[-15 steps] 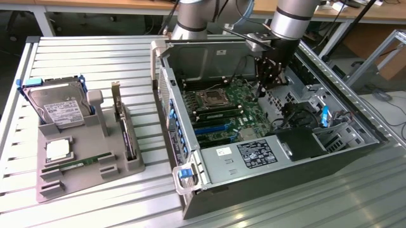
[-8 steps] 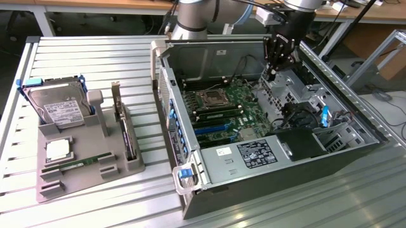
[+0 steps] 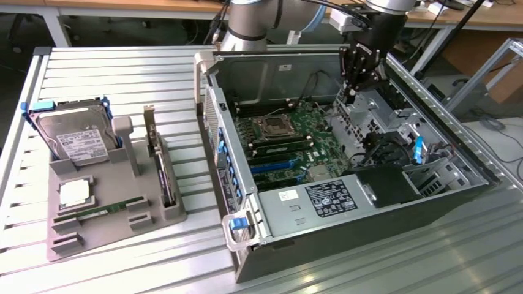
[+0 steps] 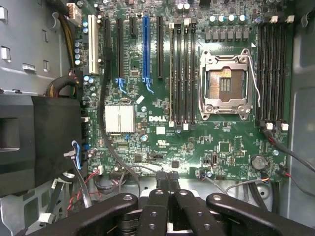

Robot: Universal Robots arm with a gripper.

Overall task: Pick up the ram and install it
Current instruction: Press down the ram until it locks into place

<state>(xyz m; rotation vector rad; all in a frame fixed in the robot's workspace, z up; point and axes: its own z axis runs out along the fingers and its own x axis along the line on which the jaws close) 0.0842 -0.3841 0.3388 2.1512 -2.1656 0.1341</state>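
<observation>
With jaws shut, the gripper (image 3: pixel 353 98) hangs over the motherboard (image 3: pixel 290 144).

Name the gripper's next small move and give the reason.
Probably swing across to the exterior view's left toward the ram in the grey holder: the gripper hangs shut and empty over the open computer case, far from it.
</observation>
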